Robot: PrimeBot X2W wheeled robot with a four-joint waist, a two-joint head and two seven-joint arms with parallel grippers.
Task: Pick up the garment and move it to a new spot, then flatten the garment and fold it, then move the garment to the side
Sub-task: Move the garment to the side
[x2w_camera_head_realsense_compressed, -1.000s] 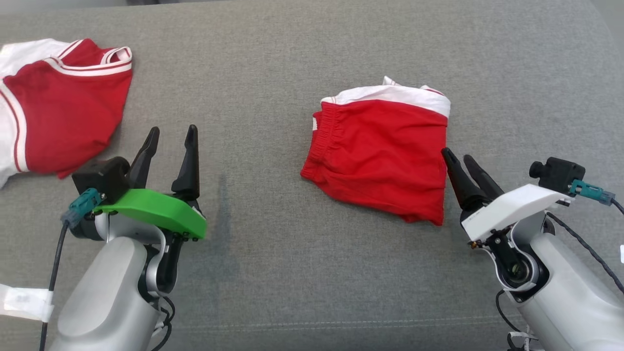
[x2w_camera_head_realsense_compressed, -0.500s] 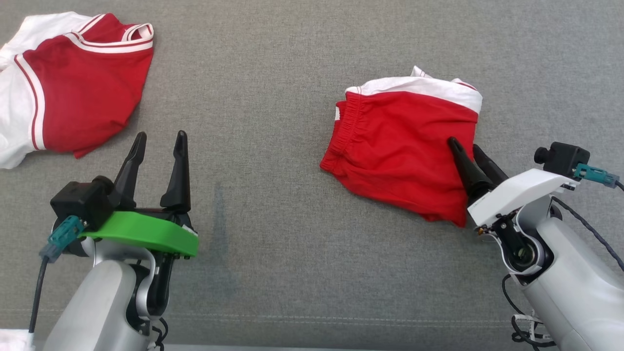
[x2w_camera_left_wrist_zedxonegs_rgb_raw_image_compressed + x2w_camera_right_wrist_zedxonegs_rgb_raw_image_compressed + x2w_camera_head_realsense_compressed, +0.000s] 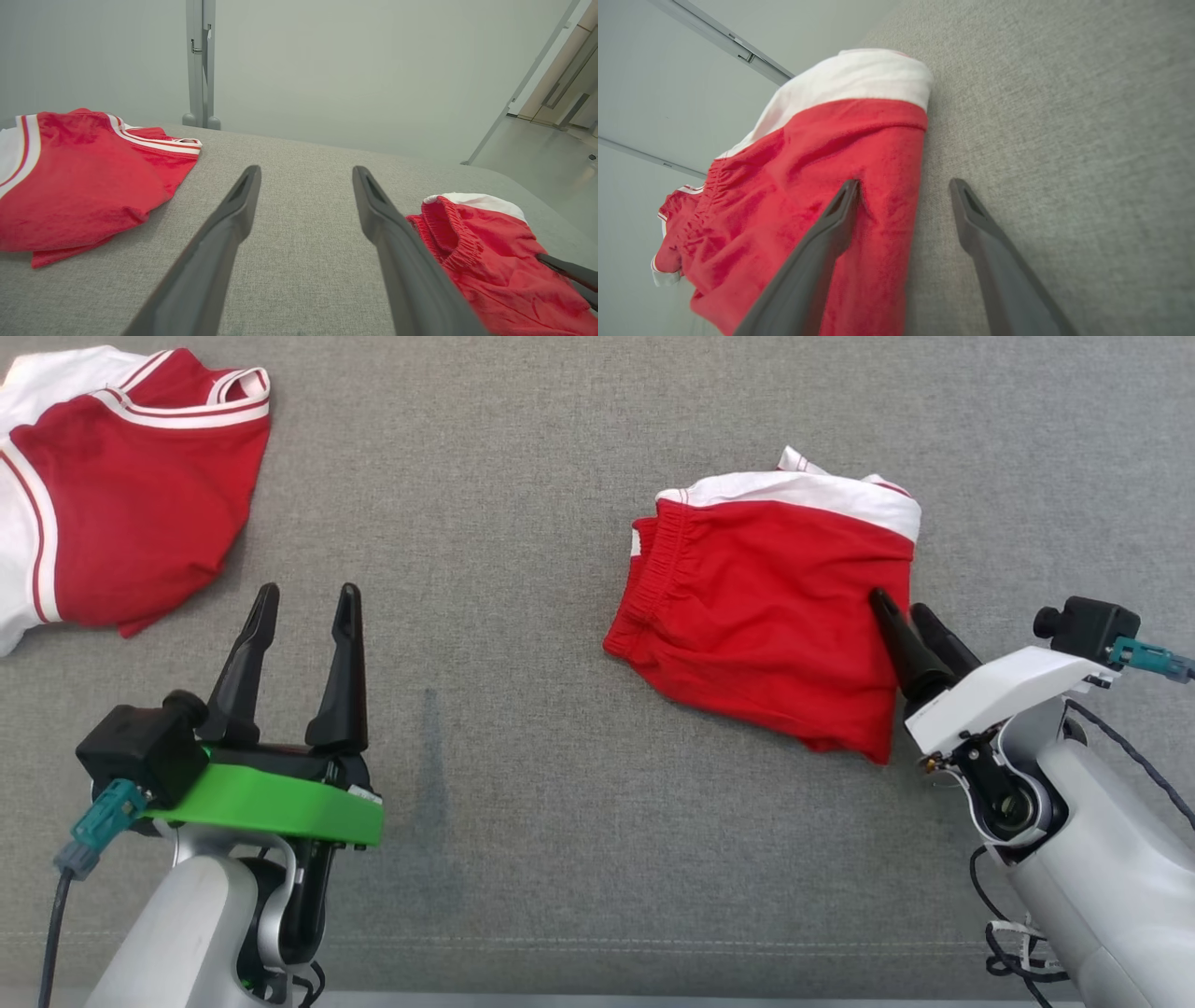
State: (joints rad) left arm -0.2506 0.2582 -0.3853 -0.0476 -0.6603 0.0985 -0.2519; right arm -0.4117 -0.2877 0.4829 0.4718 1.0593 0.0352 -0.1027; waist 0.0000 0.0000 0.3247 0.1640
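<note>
A folded red garment (image 3: 756, 607) with a white band along its far edge lies on the grey fabric surface (image 3: 523, 476), right of centre. My right gripper (image 3: 898, 603) is open at the garment's right edge. In the right wrist view (image 3: 903, 183), one finger rests over the red cloth (image 3: 822, 154) and the other is over bare grey fabric beside it. Nothing is gripped. My left gripper (image 3: 309, 590) stands open over bare surface to the left, well apart from the garment (image 3: 481, 252), with nothing between its fingers (image 3: 306, 170).
A second red and white garment (image 3: 131, 513) lies loosely spread at the far left corner (image 3: 79, 186). The surface's front seam runs just before my arms. Beyond the far edge are a pale wall and a metal post (image 3: 201, 60).
The camera has shifted. My right gripper has moved forward from just outside the garment's right edge until one finger lies over the red cloth. Both grippers stay open.
</note>
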